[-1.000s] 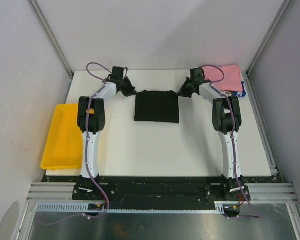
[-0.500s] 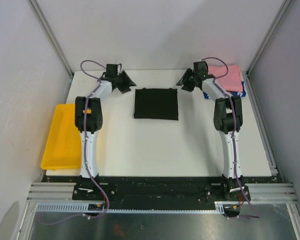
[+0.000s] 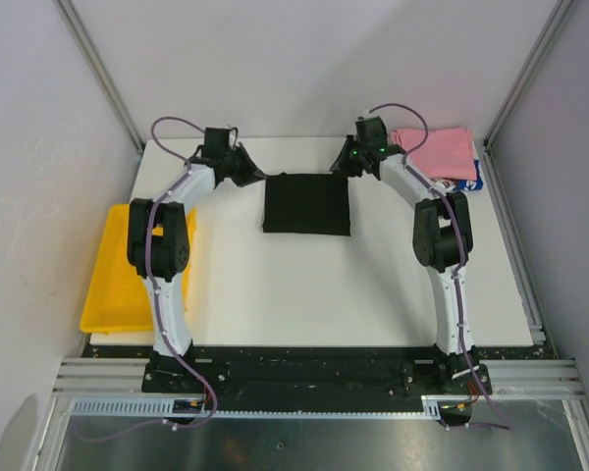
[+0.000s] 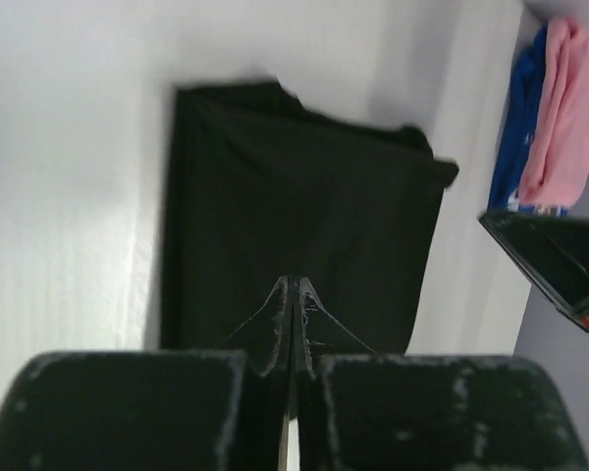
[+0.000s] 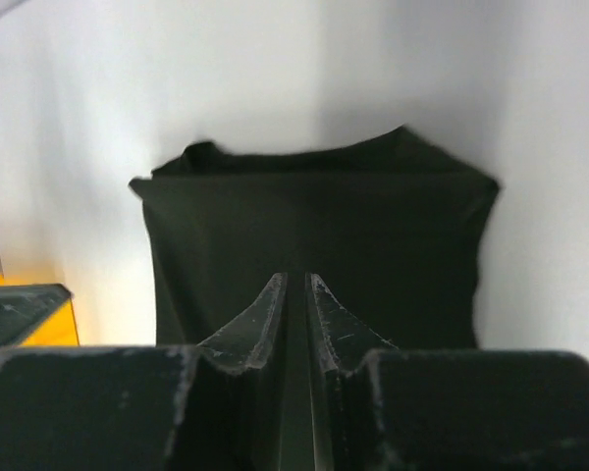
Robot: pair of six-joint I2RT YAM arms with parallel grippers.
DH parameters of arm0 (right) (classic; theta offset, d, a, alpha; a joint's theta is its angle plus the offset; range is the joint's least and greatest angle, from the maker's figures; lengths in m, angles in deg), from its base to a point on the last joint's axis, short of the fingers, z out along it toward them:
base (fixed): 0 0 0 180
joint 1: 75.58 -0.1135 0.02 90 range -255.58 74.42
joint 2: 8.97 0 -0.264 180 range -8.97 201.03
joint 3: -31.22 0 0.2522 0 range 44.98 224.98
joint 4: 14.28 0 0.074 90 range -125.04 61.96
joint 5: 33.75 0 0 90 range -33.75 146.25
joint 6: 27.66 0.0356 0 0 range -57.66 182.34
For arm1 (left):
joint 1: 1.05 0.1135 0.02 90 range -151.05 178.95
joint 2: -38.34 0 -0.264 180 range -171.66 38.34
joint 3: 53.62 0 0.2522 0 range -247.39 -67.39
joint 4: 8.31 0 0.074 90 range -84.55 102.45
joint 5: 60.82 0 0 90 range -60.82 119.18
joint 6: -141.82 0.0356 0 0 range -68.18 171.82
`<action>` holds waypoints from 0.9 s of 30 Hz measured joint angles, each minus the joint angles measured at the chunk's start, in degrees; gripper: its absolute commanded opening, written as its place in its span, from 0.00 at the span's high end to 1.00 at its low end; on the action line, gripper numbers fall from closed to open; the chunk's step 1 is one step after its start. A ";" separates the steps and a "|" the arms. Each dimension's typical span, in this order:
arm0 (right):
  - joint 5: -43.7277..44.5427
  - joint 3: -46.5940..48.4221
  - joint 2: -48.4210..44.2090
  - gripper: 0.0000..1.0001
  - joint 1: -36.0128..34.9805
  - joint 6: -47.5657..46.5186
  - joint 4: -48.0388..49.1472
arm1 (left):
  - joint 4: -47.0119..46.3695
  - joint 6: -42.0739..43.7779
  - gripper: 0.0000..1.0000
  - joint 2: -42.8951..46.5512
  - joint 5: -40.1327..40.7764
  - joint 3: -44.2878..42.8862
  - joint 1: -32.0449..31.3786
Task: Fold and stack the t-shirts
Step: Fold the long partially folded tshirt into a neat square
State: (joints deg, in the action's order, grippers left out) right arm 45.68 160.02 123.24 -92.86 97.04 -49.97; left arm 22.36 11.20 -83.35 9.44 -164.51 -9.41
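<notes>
Three shirts: black (image 3: 307, 204), pink (image 3: 434, 149), blue (image 4: 518, 128); left jaws closed, right jaws ajar.

Under pink shirt (image 3: 434, 152), blue-and-white shirt (image 3: 475, 181) mostly hidden (only edge shows); yellow tray (image 3: 113, 275) partly behind left arm (image 3: 169, 304).

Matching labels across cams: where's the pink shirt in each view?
Top external: pink shirt at the far right corner of the table, lying on a blue-and-white shirt.
Left wrist: pink shirt at the upper right edge, with the blue cloth beside it.
Right wrist: not in it.
Shared landmark: the folded black shirt, mid-frame in both wrist views too.
</notes>
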 measured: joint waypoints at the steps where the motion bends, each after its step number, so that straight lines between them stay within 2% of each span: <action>1: -0.20 -0.35 0.00 0.85 -0.83 -0.02 0.50 | 0.02 -0.28 1.00 0.90 -0.20 1.22 -0.83; 7: -1.66 -1.42 1.68 0.86 -2.73 -0.28 3.50 | -0.81 -2.43 1.00 2.97 -0.11 11.61 -6.03; 12: -1.97 -1.11 5.25 0.86 -1.44 -0.44 5.60 | -0.92 -3.56 1.00 3.30 0.17 19.56 -5.92; 16: -2.25 2.99 10.08 0.86 -0.48 -0.44 5.07 | -1.95 -3.96 1.00 6.69 1.60 23.89 -5.31; 27: -3.41 7.80 12.52 0.81 1.60 0.11 2.91 | -1.73 -3.72 1.00 9.66 3.39 27.10 -4.72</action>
State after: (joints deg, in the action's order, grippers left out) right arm 42.27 167.83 135.76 -91.26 97.15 -47.07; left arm 20.63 7.48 -73.69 12.82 -137.40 -14.13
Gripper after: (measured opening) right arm 0.175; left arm 0.003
